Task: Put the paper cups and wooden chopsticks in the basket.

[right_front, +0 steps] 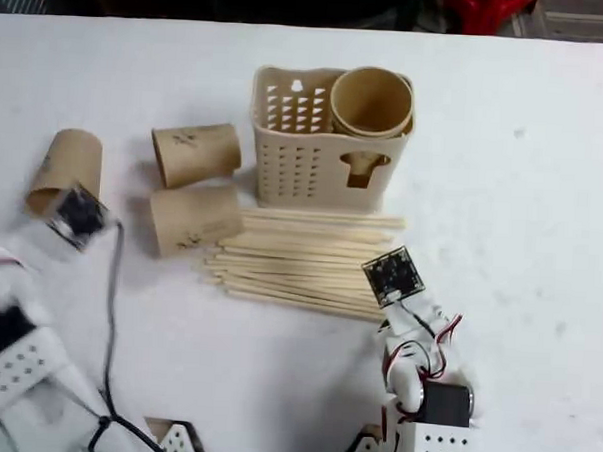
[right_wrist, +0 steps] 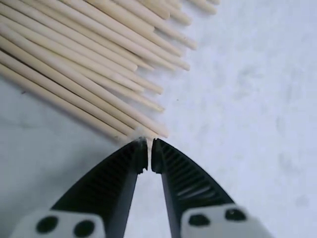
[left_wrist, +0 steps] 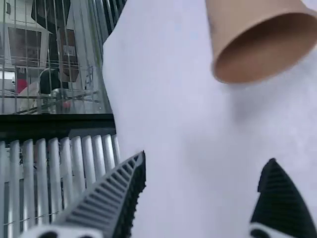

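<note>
A cream slotted basket (right_front: 320,157) stands at the back middle with nested paper cups (right_front: 372,101) upright inside it. Two brown paper cups (right_front: 195,153) (right_front: 194,218) lie on their sides just left of it. A third cup (right_front: 64,171) lies at the far left, and its open mouth (left_wrist: 257,47) faces my open left gripper (left_wrist: 203,173) a short way off. Wooden chopsticks (right_front: 300,261) lie in a flat pile in front of the basket. My right gripper (right_wrist: 148,154) is shut, its tips touching the ends of the nearest chopsticks (right_wrist: 89,84). Whether one is pinched I cannot tell.
The table (right_front: 542,217) is white, with bare room to the right of the basket and pile. A black cable (right_front: 110,318) trails from the left arm near the front. The table's far edge borders a dark floor and a metal rack (left_wrist: 49,59).
</note>
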You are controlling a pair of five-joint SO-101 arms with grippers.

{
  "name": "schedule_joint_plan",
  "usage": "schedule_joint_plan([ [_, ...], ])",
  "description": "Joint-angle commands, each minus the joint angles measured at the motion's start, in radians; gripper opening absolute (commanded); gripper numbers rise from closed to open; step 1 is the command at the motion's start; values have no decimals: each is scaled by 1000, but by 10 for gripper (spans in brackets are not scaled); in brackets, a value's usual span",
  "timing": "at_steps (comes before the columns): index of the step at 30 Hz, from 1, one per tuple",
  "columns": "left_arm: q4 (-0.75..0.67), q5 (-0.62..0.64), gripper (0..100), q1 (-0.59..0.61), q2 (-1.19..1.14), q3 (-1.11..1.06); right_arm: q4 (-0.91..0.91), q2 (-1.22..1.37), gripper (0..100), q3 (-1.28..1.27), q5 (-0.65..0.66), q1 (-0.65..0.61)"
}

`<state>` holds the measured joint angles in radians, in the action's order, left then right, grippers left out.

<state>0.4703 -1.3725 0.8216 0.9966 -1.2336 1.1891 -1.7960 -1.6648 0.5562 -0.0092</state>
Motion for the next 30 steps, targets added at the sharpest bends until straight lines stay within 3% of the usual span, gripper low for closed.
schedule_joint_plan([
  [1,-218,-80,361,-87,-2,-149,-35,-5,35,-11,12,1],
  [11,-284,54,330,-130,-429,183,-35,-5,35,-11,12,1],
  [19,-443,137,329,-162,-823,413,-35,-5,35,-12,12,1],
  [27,-667,365,326,-220,-1164,586,-35,-5,35,-12,12,1],
  [30,-689,408,260,-228,-1221,615,-35,-5,35,-12,12,1],
])
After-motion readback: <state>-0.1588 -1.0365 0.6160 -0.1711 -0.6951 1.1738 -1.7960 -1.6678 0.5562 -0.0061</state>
